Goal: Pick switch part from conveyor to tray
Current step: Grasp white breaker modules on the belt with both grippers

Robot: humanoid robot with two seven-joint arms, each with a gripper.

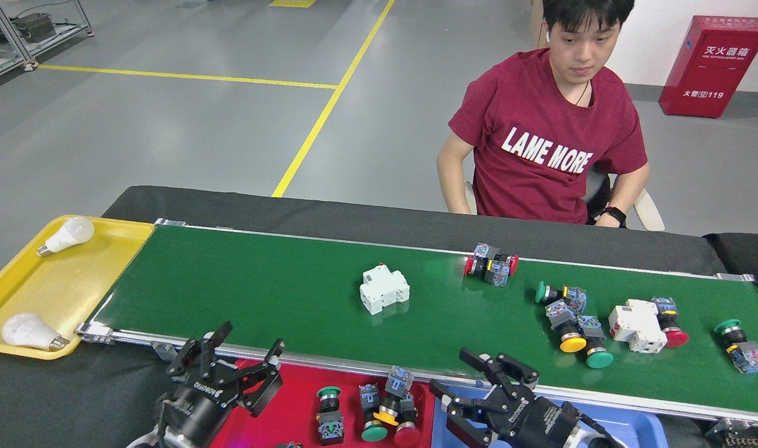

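1. The counter [291,211], draped in black cloth, carried everything; a person in a dark red T-shirt [550,134] sat behind its far edge.
2. The conveyor [260,292], a long green belt with silver rails, ran across the counter from left to right.
3. A yellow tray [55,292] sat at the belt's left end with two white light bulbs lying in it, one at the far corner [64,235], one at the near edge [30,331].
4. A red tray [291,404] lay just in front of the belt's near rail, and a blue tray [627,429] sat beside it to the right.
5. The left tool [229,361] hovered over the red tray's left end, fingers spread and empty.
6. The right tool [478,379] hung over the blue tray's left end by the near rail, fingers apart, holding nothing.
7. A white circuit breaker [384,289] stood mid-belt; a second one [633,325] lay farther right.
8. Push-button switch parts lay on the right half of the belt: a red pair [490,266], a green one [559,294], a yellow [565,326] and a green one [593,345] touching, a red one [670,323] against the second breaker, and a green one [739,345] near the right edge.
9. In the red tray lay a green-capped switch [328,407] and, just to its right, a cluster [388,407] with green, yellow and red caps.
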